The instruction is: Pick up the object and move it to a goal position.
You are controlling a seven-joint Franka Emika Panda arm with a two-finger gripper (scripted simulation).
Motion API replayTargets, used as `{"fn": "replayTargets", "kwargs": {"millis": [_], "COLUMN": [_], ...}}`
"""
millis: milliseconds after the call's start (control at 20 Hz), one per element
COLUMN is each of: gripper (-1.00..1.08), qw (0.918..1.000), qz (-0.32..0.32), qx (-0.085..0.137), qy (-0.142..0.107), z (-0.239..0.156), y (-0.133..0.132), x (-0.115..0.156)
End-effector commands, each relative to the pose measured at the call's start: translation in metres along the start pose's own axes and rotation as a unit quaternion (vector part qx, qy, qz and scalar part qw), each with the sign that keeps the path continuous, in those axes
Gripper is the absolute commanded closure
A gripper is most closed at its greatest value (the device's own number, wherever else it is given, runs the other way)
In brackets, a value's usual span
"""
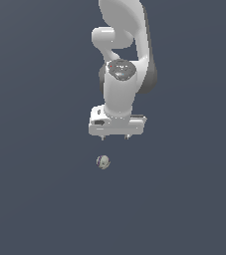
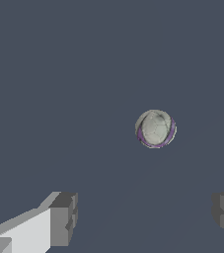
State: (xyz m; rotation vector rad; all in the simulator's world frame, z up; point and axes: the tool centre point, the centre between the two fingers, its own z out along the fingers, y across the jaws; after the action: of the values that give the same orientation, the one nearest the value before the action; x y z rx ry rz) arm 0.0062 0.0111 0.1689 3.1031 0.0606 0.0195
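Note:
The object, a small pale grey ball (image 1: 103,162) with purplish patches, lies on the dark grey floor below the gripper in the exterior view. It also shows in the wrist view (image 2: 156,129), apart from both fingers. My white gripper (image 1: 114,137) hangs above the ball, a little to the exterior view's right of it. It is open and empty, with its fingertips (image 2: 64,217) spread wide and not around the ball.
The dark grey floor (image 1: 35,199) fills both views. The white arm (image 1: 122,60) rises behind the gripper at the top of the exterior view.

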Motion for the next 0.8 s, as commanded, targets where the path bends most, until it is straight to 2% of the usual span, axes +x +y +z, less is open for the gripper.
{"fn": "replayTargets", "kwargs": {"millis": [0,350,750], "gripper": [-0.92,-0.92,-0.92], "qw": [1.0,0.9999,0.9977], "qz": [0.0,-0.014,-0.068], "qx": [-0.002,-0.002,-0.002], "qy": [0.003,0.001,0.0], "z": [-0.003,0.0,0.01], "y": [0.001,0.002,0.007], "x": [0.002,0.002,0.008]}}
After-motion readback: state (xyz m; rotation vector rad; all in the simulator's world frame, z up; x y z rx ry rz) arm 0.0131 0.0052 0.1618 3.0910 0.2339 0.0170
